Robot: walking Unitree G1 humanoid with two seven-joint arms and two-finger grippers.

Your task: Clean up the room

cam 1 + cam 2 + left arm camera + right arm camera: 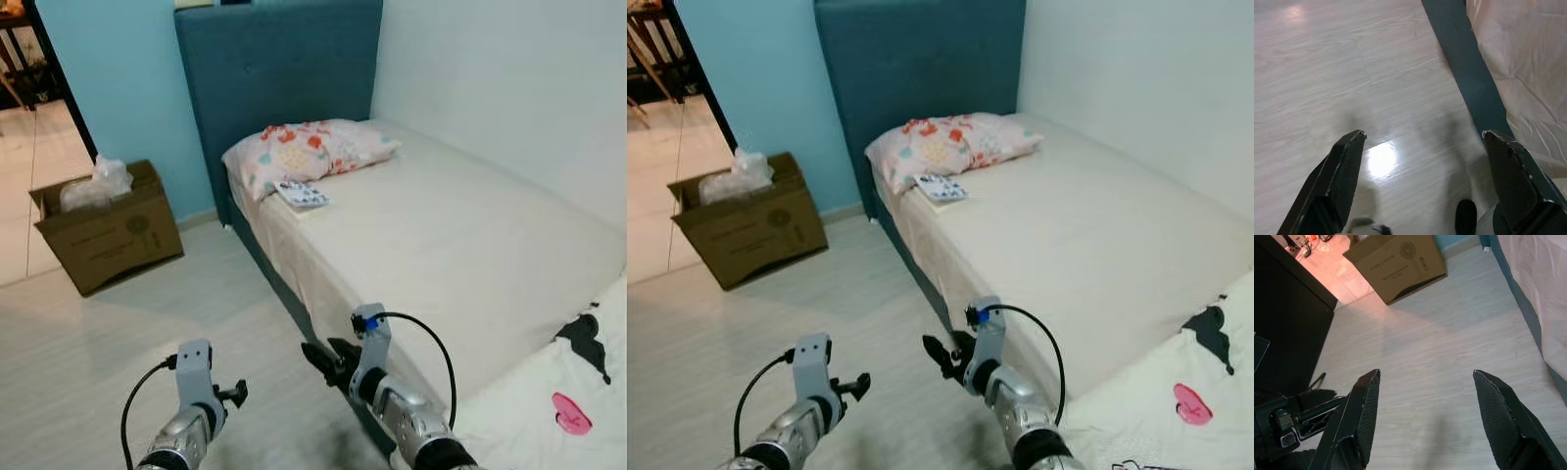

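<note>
We see an open cardboard box point(110, 230) on the pale wood floor point(147, 333) against the light blue wall point(127, 88), left of the bed; crumpled clear plastic wrapping point(96, 184) sits in its top, rising above the flaps. On the bed point(460, 245), a floral pillow point(309, 152) lies at the head end against the teal headboard point(279, 69), its long axis running across the mattress. A white booklet or card with dark print lies flat just in front of the pillow, touching its lower edge near the bed's left side, with its long axis slanting toward the bed's foot and right. A cow-print blanket point(568, 392) with a pink patch covers the near right corner. Our left gripper point(1422, 161) hovers over the floor beside the bed frame, jaws spread wide with nothing between them. Our right gripper point(1425, 401) hangs above the floor too, jaws wide and bare.
</note>
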